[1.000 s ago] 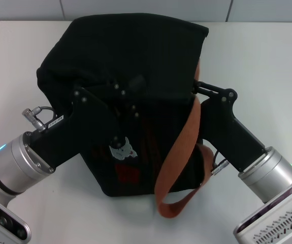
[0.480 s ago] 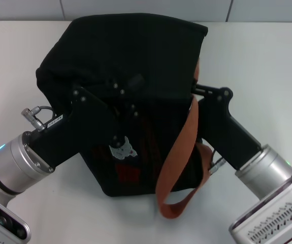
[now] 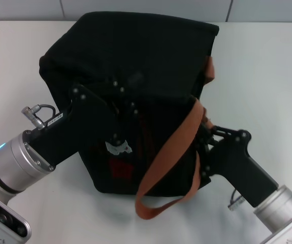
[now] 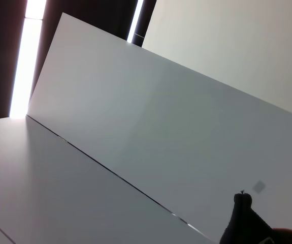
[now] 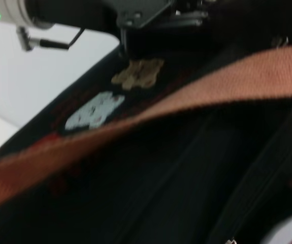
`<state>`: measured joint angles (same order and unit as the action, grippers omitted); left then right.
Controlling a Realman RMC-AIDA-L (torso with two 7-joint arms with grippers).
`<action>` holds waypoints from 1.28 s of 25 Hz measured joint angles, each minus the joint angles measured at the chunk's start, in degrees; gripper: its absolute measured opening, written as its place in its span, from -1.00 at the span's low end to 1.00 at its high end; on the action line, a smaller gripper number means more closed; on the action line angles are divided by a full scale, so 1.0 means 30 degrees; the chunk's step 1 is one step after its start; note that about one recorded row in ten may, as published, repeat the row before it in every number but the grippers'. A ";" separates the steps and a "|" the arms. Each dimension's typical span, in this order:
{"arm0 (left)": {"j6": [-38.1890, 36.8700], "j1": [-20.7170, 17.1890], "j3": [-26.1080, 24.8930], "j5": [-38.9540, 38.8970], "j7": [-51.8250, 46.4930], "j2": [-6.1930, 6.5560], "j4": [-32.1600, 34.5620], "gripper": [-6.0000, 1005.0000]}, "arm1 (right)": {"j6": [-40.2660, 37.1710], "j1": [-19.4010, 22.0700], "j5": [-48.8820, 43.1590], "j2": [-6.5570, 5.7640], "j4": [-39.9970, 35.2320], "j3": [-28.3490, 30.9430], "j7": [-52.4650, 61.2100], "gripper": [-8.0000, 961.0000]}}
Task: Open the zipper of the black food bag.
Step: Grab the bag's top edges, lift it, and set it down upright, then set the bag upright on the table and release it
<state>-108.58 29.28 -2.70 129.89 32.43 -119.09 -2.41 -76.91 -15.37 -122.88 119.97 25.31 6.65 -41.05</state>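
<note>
Right gripper (image 3: 202,133) lower, bag (image 3: 135,61) shifted.

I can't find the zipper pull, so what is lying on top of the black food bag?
On the black food bag lie the left gripper and an orange-brown handle draped across its near side. The right gripper is at that side. The zipper pull is not visible.

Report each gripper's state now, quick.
Left gripper: gripping the front of the bag; nearly shut.
Right gripper: at the bag's right side by the orange strap; shut.
</note>
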 joint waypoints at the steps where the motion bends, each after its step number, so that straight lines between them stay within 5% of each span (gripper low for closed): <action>1: 0.0015 0.0003 -0.0030 -0.0011 -0.0010 0.0001 -0.0043 -0.82 | 0.0052 0.0150 0.0000 0.0000 -0.0137 -0.0083 -0.0002 -0.99; 17: 0.0440 0.0036 -0.0667 -0.0093 -0.0196 0.0055 -0.0502 -0.82 | 0.0710 0.0896 0.0125 0.0000 -0.0742 -0.0648 -0.0001 -0.99; 27: 0.2389 -0.2373 -0.4974 -0.0128 -0.4049 -0.0015 -0.3516 -0.82 | -0.4834 0.2039 0.0214 -0.0021 -0.1415 0.0071 0.3300 -0.92; 32: 0.2944 -0.3994 -0.5048 -0.0119 -0.6571 -0.0020 -0.3400 -0.82 | -0.6841 0.1777 0.0227 -0.0132 -0.2552 0.0674 0.8096 -0.37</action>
<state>-99.75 17.30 -17.84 129.53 12.72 -119.15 -12.61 -97.43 -10.04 -122.20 119.57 17.65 8.68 -16.77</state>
